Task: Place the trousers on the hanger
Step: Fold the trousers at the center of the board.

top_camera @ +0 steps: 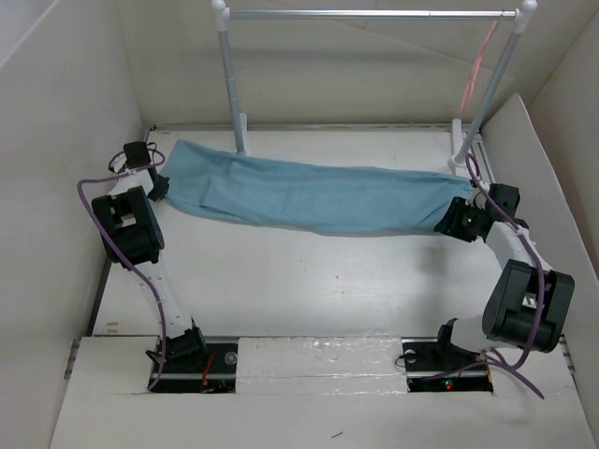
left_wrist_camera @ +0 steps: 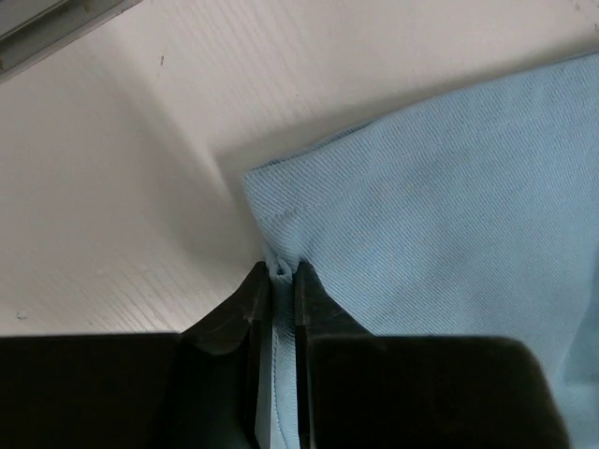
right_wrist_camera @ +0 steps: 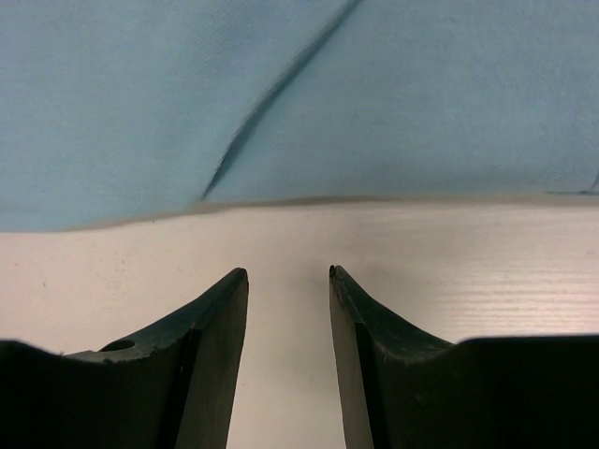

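Note:
The light blue trousers (top_camera: 309,192) lie stretched flat across the far half of the table, from left to right. My left gripper (top_camera: 161,187) is shut on a corner of the trousers (left_wrist_camera: 449,206) at their left end, with a pinch of cloth between the jaws (left_wrist_camera: 281,281). My right gripper (top_camera: 447,223) is open and empty, just short of the right end of the trousers (right_wrist_camera: 299,94), with bare table between its fingers (right_wrist_camera: 287,276). The pink hanger (top_camera: 477,70) hangs from the right end of the silver rail (top_camera: 370,14).
The rail stands on two white posts (top_camera: 229,79) at the back, behind the trousers. White walls close in on the left, right and back. The right post's foot (top_camera: 460,150) is close to my right gripper.

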Robot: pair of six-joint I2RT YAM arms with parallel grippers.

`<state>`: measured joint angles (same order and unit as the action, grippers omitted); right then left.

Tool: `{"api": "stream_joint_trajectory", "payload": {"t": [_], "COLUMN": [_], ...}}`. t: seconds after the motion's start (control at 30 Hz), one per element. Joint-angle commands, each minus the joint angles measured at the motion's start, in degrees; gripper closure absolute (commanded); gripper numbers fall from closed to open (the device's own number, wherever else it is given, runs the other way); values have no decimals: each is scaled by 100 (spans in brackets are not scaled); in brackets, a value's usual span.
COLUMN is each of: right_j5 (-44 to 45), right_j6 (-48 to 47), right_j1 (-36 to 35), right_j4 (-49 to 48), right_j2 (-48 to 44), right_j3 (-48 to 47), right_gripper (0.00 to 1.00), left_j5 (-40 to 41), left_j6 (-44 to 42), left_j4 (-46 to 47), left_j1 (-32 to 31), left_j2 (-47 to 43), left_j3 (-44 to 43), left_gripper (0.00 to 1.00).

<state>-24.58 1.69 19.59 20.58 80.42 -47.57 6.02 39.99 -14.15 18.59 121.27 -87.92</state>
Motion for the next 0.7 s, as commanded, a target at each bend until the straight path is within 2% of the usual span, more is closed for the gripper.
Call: {"api": "stream_joint_trajectory", "payload": {"t": [0.0, 0.1, 0.13, 0.2, 0.27, 0.3, 0.37, 0.4, 0.6, 0.67], "right_j5": [145, 531, 603, 534, 156, -176, -405, -721, -1267, -1103], "right_j6": [-99, -64, -29, 224, 550, 743, 980, 1130, 1799, 1904], "right_j1": [97, 211, 385, 754, 1247, 1396, 1495, 1495, 1495, 1495], "right_j4": [7, 192, 253, 193, -351, -971, -1212, -1571, -3189, -3235], "right_j2": [-316, -431, -457, -431, -309, -29, 384, 578, 1835, 2029], "right_j3": [160, 248, 257, 275, 415, 328, 249, 214, -77, -252], "right_gripper": [54, 52, 43, 37, 28, 23, 22, 22, 21, 21], "left_j5": [338, 461, 540, 541, 444, 313, 277, 225, -39, -75], "left_j6": [-369, -509, -614, -694, -720, -703, -712, -712, -650, -641], "left_j4": [-352, -141, -88, 105, 193, 211, 229, 229, 290, 273], "left_j1": [224, 294, 294, 294, 294, 294, 294, 294, 294, 294], "left_j2": [-77, -639, -997, -1307, -1571, -1606, -1598, -1589, -1580, -1607], "left_j3": [343, 932, 1100, 1512, 1655, 1734, 1743, 1717, 1699, 1690], "left_gripper": [100, 100, 100, 100, 100, 100, 100, 100, 100, 100]}}
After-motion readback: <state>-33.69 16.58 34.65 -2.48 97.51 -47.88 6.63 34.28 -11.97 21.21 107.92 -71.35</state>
